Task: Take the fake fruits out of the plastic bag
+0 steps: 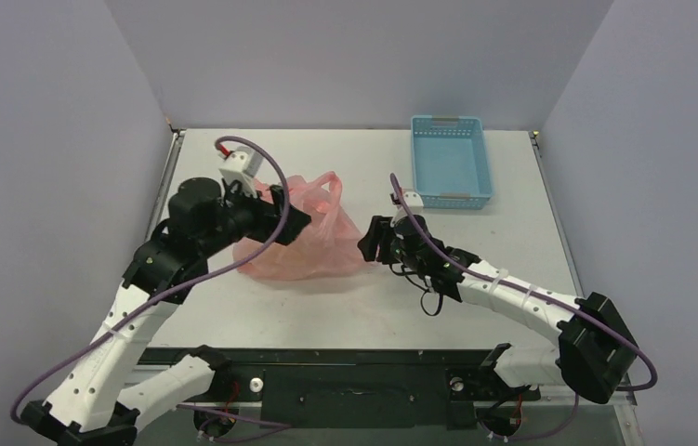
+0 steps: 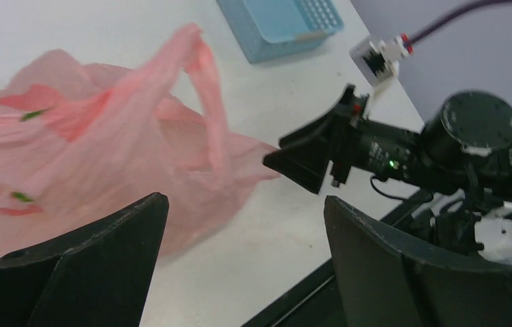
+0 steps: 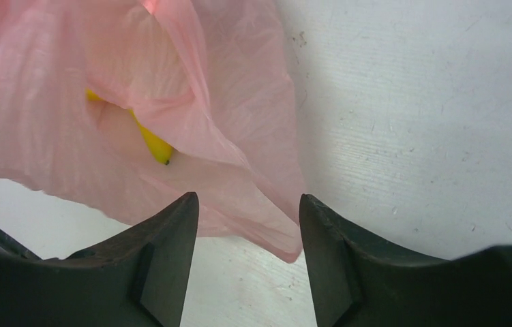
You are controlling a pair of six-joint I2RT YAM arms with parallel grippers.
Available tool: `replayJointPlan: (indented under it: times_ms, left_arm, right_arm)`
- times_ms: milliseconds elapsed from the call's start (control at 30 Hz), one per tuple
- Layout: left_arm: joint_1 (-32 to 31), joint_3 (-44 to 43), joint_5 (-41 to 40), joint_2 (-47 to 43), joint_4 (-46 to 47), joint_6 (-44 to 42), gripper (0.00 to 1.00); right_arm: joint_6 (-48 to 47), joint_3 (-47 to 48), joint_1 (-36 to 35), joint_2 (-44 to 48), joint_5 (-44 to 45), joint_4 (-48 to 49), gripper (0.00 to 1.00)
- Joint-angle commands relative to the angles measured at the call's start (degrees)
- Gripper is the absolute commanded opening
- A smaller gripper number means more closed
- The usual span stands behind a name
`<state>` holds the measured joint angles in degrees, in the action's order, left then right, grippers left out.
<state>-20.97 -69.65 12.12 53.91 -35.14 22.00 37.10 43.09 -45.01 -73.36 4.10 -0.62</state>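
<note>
Pink plastic bag (image 1: 303, 246) slumps left of the surface's (image 1: 363, 307) middle, yellow banana (image 3: 151, 142) showing inside. The left pincer (image 2: 245, 201) gapes wide beside it; the right pincer (image 3: 248, 197), jaws parted, noses its right-hand corner. Blue basket (image 1: 417, 163): far right corner.

The thin, crinkly translucent pink plastic bag (image 1: 303, 243) lay slumped and crumpled on the white table (image 1: 475, 288), left of its middle. 1 loop handle (image 1: 328, 184) stood up at its far side. Small green and red printed marks (image 2: 33, 114) showed on the film. Inside, 1 yellow plastic banana (image 3: 152, 143) showed through the film; other fruits stayed hidden.
</note>
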Motion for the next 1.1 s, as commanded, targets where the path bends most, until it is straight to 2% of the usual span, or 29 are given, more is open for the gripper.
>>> replayJointPlan:
  times_ms: [0,33,133,233,433,600,633,733,767,867,1000,1067]
  left_arm:
    - [-17.87,0.46,-15.88,1.65,1.07,2.88,0.82]
    - [-19.19,0.47,-18.57,1.73,1.19,3.31,0.81]
    - [-21.11,1.94,-19.26,0.8,3.55,5.25,0.8]
    - [-21.24,2.68,-20.95,-1.85,4.59,6.1,0.81]
    - [-21.22,-1.14,-23.78,-4.0,-1.57,5.06,0.84]
    - [-21.19,-0.98,-25.51,-7.5,-5.95,6.89,0.84]
    - [-21.19,-0.65,-25.63,-8.2,-6.67,7.44,0.84]
    - [-21.15,0.96,-26.86,-10.97,-8.4,8.39,0.84]
    - [-21.14,1.16,-27.63,-11.3,-9.41,8.82,0.84]
    - [-21.13,2.18,-28.9,-12.04,-10.94,9.38,0.84]
    - [-21.16,1.3,-33.6,-10.89,-13.51,9.87,0.81]
    - [-21.13,1.25,-34.79,-10.67,-13.82,9.57,0.81]
  right_arm:
    - [-2.59,4.85,1.97,3.29,-2.64,-1.97,0.56]
    - [-2.22,5.3,3.29,4.08,-3.11,-1.68,0.57]
    - [-0.28,6.15,5.45,4.71,-8.86,2.72,0.66]
    - [0.53,9.61,6.38,1.24,-16.57,7.27,0.71]
    - [6.16,16.94,8.29,-9.96,-28.68,20.8,0.72]
    - [5.29,24.03,9.05,-19.48,-29.4,20.63,0.72]
    - [4.85,25.35,9.1,-20.26,-29.47,20.17,0.71]
    - [4.4,27.12,8.48,-22.09,-32.07,20.41,0.57]
    - [3.6,27.7,7.73,-22.09,-32.41,20.38,0.54]
    - [-2.43,28.67,6.3,-20.3,-28.78,13.66,0.53]
    - [-4.47,28.18,5.55,-18.12,-29.04,11.77,0.46]
    - [-4.72,27.42,5.61,-16.46,-26.28,9.63,0.5]
